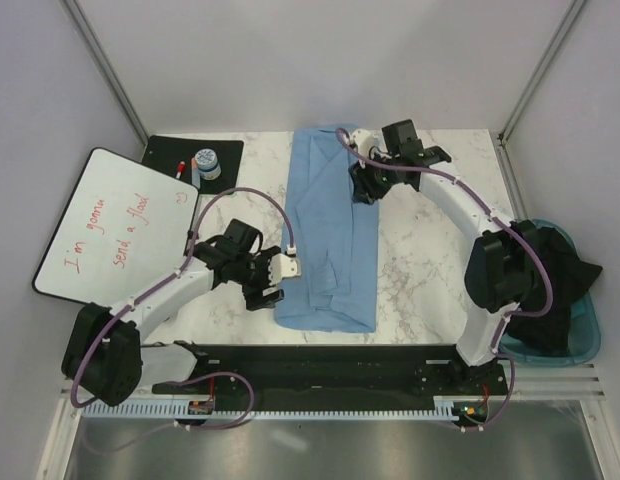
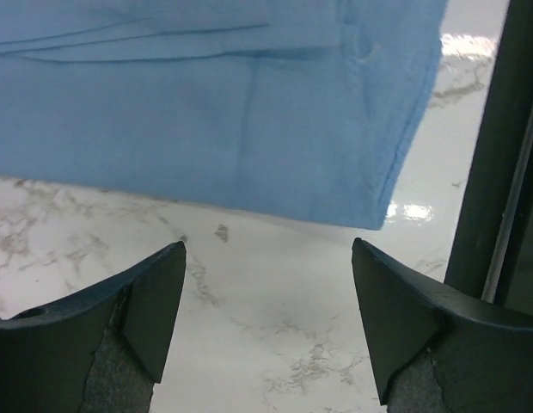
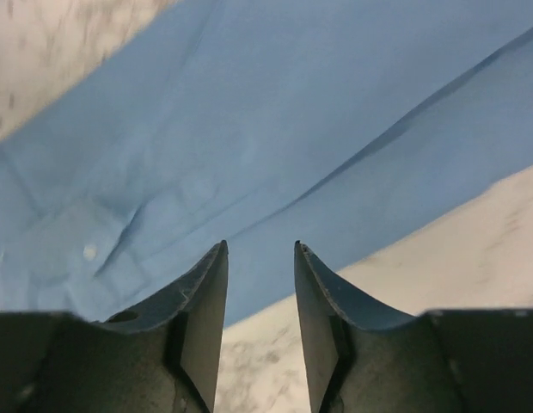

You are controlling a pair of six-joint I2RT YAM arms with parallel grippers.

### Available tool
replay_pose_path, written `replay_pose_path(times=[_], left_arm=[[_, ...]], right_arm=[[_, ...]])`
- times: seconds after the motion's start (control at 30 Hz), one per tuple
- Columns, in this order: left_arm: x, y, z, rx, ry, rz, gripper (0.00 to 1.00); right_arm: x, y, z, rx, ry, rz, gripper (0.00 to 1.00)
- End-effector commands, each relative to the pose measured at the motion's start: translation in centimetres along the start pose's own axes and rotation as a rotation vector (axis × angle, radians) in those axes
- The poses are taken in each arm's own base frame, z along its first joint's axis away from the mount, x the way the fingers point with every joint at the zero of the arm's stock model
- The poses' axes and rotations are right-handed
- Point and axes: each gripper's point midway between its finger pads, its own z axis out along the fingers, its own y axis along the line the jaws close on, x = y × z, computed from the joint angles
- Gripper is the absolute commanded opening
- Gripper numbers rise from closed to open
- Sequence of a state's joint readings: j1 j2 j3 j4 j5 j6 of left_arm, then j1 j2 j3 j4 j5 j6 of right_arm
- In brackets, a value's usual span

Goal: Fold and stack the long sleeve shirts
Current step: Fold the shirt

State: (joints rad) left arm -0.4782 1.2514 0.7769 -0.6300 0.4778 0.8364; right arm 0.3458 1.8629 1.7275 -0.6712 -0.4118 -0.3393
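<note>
One long sleeve shirt [image 1: 330, 240] of light-blue cloth lies on the marble table [image 1: 430, 260], folded lengthwise into a narrow strip running from the far edge to the near edge. My left gripper [image 1: 287, 272] sits at the strip's left edge near its near end. In the left wrist view it [image 2: 266, 243] is open over bare marble, with the shirt's corner [image 2: 206, 112] just ahead. My right gripper [image 1: 364, 186] hovers at the strip's right edge near the far end. In the right wrist view it [image 3: 260, 244] is open with nothing between the fingers, above the shirt's edge [image 3: 275, 112].
A whiteboard [image 1: 115, 225] with red writing leans at the left. Behind it a black mat [image 1: 225, 150] carries a small jar [image 1: 206, 160] and a marker [image 1: 180, 168]. A blue bin [image 1: 590, 335] holding dark cloth [image 1: 550, 270] stands at the right. A black strip [image 1: 320, 362] lines the near edge.
</note>
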Motion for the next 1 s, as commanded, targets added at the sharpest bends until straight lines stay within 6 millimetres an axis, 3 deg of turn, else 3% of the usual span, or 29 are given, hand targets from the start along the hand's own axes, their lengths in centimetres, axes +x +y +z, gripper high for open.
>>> replay_pose_path(times=[0.0,0.03,0.07,0.1,0.13,0.17,0.23,0.27,0.3,0.37,0.4,0.47,0.5,0.53,0.6,0.7,0.97], left_arm=[[-0.1,-2.0,0.2,0.043,-0.072,0.345,0.85],[0.1,-2.2,0.2,0.045,-0.083,0.448,0.86],[1.1,-3.1,0.6,0.062,-0.085,0.488,0.87],[1.2,-3.7,0.7,0.068,-0.106,0.538,0.88],[0.8,-3.4,0.5,0.037,-0.130,0.645,0.88],[1.7,-4.2,1.1,0.049,-0.135,0.667,0.88],[1.1,-4.1,1.7,0.008,-0.196,0.710,0.89],[0.8,-4.0,1.9,0.000,-0.217,0.720,0.89],[0.6,-4.3,2.2,0.007,-0.240,0.728,0.89],[1.0,-4.5,3.0,0.014,-0.251,0.767,0.89],[1.2,-4.5,3.2,0.012,-0.251,0.783,0.89],[1.3,-4.2,3.7,-0.022,-0.261,0.827,0.89],[1.4,-4.1,3.9,-0.035,-0.261,0.843,0.89],[1.9,-4.3,4.2,-0.038,-0.259,0.862,0.89],[1.7,-3.9,4.4,-0.063,-0.264,0.883,0.89],[1.9,-3.9,4.8,-0.055,-0.264,0.883,0.88],[1.4,-4.4,6.0,-0.006,-0.290,0.914,0.84]], right_arm=[[7.2,6.7,-2.5,-0.265,0.087,-0.115,0.50],[10.4,7.4,-2.7,-0.290,0.121,-0.200,0.54],[9.9,7.8,-4.6,-0.262,0.073,-0.300,0.57],[12.9,8.6,-4.9,-0.280,0.109,-0.329,0.60],[13.8,9.1,-5.5,-0.283,0.107,-0.378,0.61],[13.7,9.4,-6.8,-0.267,0.068,-0.485,0.62],[16.3,11.0,-7.9,-0.295,0.072,-0.559,0.68],[17.0,11.4,-8.0,-0.299,0.068,-0.616,0.69],[19.5,12.5,-7.7,-0.330,0.099,-0.645,0.76],[20.4,12.9,-7.7,-0.300,0.068,-0.736,0.78],[22.9,13.7,-7.4,-0.331,0.097,-0.790,0.80],[23.2,14.1,-7.3,-0.303,0.052,-0.872,0.87],[24.6,15.1,-7.0,-0.332,0.057,-0.909,0.88],[24.0,15.1,-6.9,-0.298,0.022,-0.957,0.89],[25.0,16.4,-6.4,-0.322,0.011,-1.027,0.89],[26.2,17.6,-5.6,-0.340,0.023,-1.120,0.86],[26.4,18.8,-2.3,-0.327,0.035,-1.208,0.74]])
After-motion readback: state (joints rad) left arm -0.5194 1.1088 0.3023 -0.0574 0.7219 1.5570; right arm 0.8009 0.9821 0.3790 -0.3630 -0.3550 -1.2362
